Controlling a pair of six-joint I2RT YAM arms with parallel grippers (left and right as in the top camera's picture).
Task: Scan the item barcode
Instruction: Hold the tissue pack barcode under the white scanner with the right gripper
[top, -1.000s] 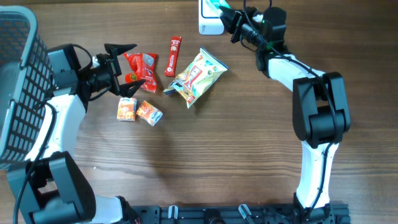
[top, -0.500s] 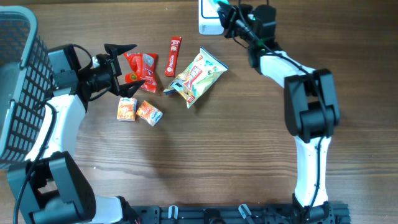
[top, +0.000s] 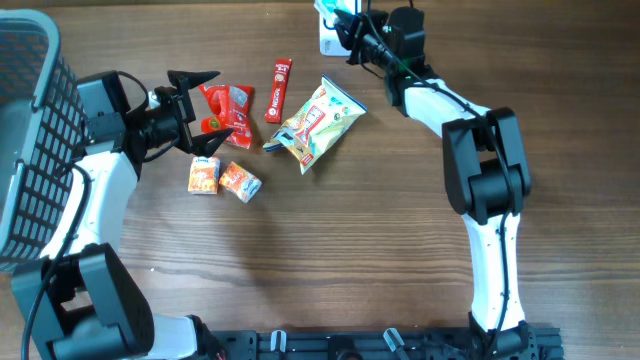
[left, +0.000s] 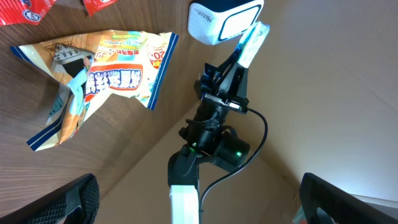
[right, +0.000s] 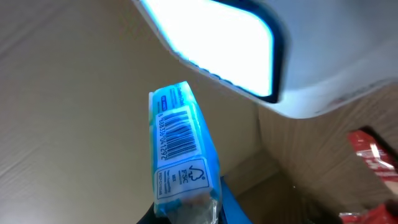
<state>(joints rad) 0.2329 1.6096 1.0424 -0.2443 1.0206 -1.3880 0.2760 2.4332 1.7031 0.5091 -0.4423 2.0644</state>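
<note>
The item is a small blue and white packet (right: 180, 149) with its barcode facing the right wrist camera. My right gripper (right: 186, 214) is shut on the packet's lower end and holds it just beside the lit window of the white scanner (right: 249, 50). From overhead, the right gripper (top: 350, 22) is at the table's far edge, with the packet (top: 335, 8) over the scanner (top: 335, 42). In the left wrist view the packet (left: 252, 40) sticks up against the scanner (left: 224, 22). My left gripper (top: 218, 105) is open and empty beside the red packets.
A grey basket (top: 25, 150) stands at the left edge. A yellow-green snack bag (top: 315, 122), a red stick pack (top: 279, 88), red packets (top: 225, 105) and two small orange packets (top: 205, 175) lie on the wooden table between the arms.
The right arm has swung left with the packet, bringing it closer over the scanner. The left arm has not moved.
</note>
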